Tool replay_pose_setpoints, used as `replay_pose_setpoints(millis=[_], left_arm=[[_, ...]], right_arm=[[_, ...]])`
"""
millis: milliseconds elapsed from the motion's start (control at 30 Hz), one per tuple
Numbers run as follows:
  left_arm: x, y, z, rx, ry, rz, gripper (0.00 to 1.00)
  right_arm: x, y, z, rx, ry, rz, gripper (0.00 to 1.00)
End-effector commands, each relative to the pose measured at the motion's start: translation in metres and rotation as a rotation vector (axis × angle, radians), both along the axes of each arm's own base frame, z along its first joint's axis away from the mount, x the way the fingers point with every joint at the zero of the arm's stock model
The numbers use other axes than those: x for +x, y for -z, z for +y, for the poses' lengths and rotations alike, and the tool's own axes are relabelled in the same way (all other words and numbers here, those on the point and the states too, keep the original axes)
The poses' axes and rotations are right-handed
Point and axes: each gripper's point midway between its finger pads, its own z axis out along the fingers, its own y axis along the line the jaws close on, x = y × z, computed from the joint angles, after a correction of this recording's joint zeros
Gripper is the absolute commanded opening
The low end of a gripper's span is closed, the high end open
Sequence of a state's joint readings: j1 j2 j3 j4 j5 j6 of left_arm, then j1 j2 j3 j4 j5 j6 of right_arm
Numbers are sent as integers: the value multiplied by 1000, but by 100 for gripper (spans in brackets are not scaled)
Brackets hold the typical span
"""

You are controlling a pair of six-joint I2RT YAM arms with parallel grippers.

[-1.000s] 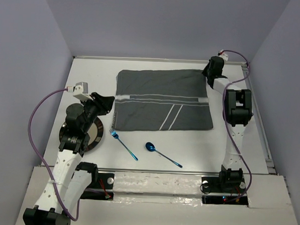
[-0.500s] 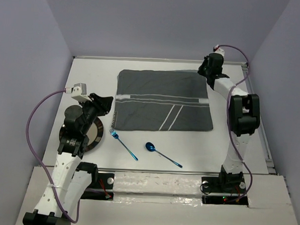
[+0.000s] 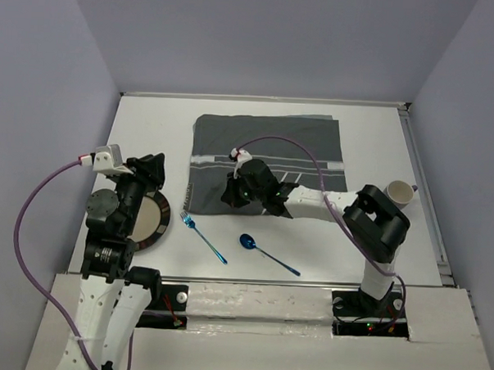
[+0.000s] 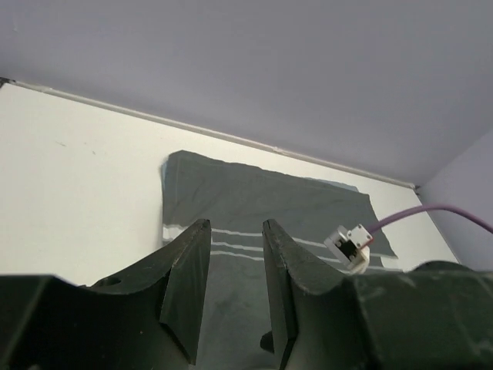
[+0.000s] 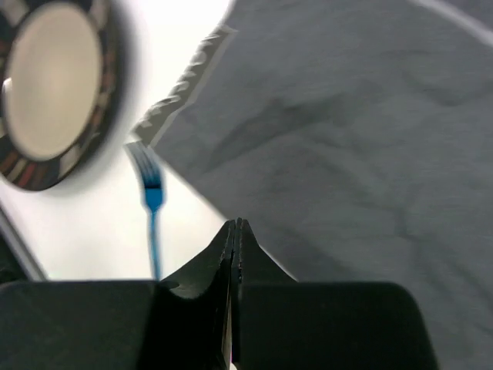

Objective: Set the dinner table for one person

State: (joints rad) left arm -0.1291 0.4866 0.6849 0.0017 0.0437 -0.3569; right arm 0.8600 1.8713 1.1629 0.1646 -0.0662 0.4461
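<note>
Grey mat (image 3: pixel 265 157) lies flat on the white counter (image 3: pixel 143 123), but you've set nothing on it yet. Plate (image 3: pixel 150 218), fork (image 3: pixel 204 238) and spoon (image 3: pixel 267 253) lie beside it, and the cup (image 3: pixel 400 192) is well apart. Left fingers (image 3: pixel 155 166) are spread and empty by the plate. Right fingers (image 5: pixel 234 231) are pressed together over the mat's near-left corner.

Mat (image 3: pixel 265 149) at the middle of the dinner table (image 3: pixel 151 123), plate (image 3: pixel 153 216) left of it, fork (image 3: pixel 205 239) and spoon (image 3: pixel 268 254) before the mat, fork nearer the plate, 1 cup (image 3: pixel 400 192) to the right.
</note>
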Motion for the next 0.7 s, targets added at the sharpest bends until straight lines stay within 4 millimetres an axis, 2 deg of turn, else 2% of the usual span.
replay_pose_setpoints(millis=[0,33,67,100,133,167,200,233,267,367,467,500,533,600,667], left_arm=[[-2,0,20,30,-102,-20,44],[-3,0,25,24,-132,-22,44],[-4,4,29,26,-154,-3,44],[-5,3,33,23,-176,-1,44],[-8,1,41,10,-217,-10,44],[-10,0,44,3,-234,-17,44],[-12,-2,47,-6,-249,-27,44],[-17,-6,51,-22,-269,-47,44],[-20,-7,53,-30,-276,-58,44],[-27,-13,59,-45,-307,-87,44],[-31,-17,64,-49,-327,-102,45],[-31,-18,65,-47,-334,-105,45],[-33,-20,67,-50,-341,-112,45],[-36,-22,68,-53,-346,-123,47],[-37,-23,68,-51,-344,-129,47]], right_arm=[[-14,-55,27,110,-28,-88,0],[-27,-55,44,138,-59,-49,3],[-39,-55,56,168,-95,-2,10],[-45,-54,66,169,-115,0,19],[-60,-43,81,158,-129,31,33],[-59,-54,93,180,-113,24,37],[-64,-55,102,190,-112,39,41],[-72,-57,112,221,-102,82,43],[-71,-58,118,240,-87,106,45],[-84,-54,147,308,-90,214,45],[-95,-53,164,368,-102,267,45],[-101,-44,168,365,-101,284,45],[-98,-45,171,377,-82,297,45],[-106,-37,176,373,-60,311,45],[-99,-31,175,371,-20,304,45]])
